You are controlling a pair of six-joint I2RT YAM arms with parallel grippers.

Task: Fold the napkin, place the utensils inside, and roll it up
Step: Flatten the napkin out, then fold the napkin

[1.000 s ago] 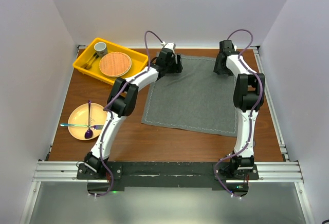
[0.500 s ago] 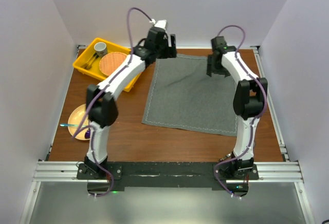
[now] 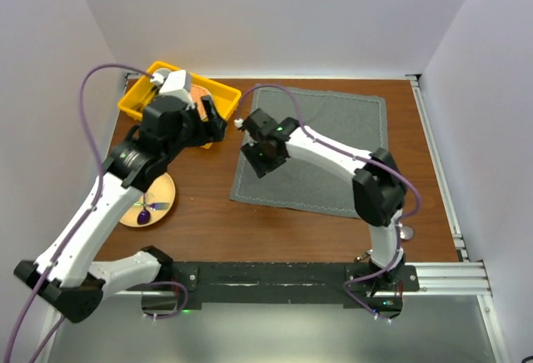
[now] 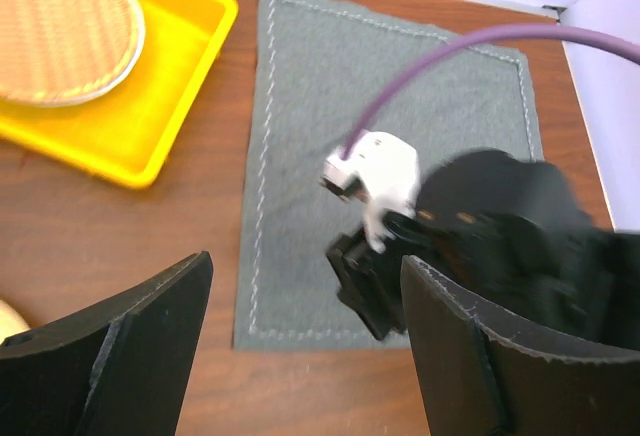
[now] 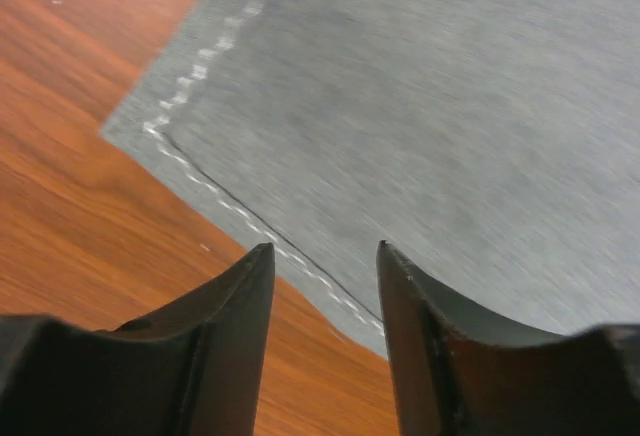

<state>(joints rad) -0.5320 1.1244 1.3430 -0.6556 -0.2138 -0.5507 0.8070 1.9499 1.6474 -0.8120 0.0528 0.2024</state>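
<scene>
Hovering over the napkin (image 3: 341,113) edge, right fingers (image 5: 215,356) stand apart.

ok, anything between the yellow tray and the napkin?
No. Only a bare strip of brown table separates the yellow tray from the napkin and its stitched edge; the left wrist view shows it clearly.

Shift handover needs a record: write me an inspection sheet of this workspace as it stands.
Surface: brown wooden table; no spills seen.
Job's things: napkin lying flat, unfolded; purple spoon on a pale plate at left.
Clutter: yellow tray holding a woven disc.
Grippers: left gripper open, empty, between tray and napkin; right gripper open, empty, over the napkin's edge near a corner.
Cables: purple cable arching off the right arm; no snag seen.
Surroundings: white walls; metal rail at the near edge.
</scene>
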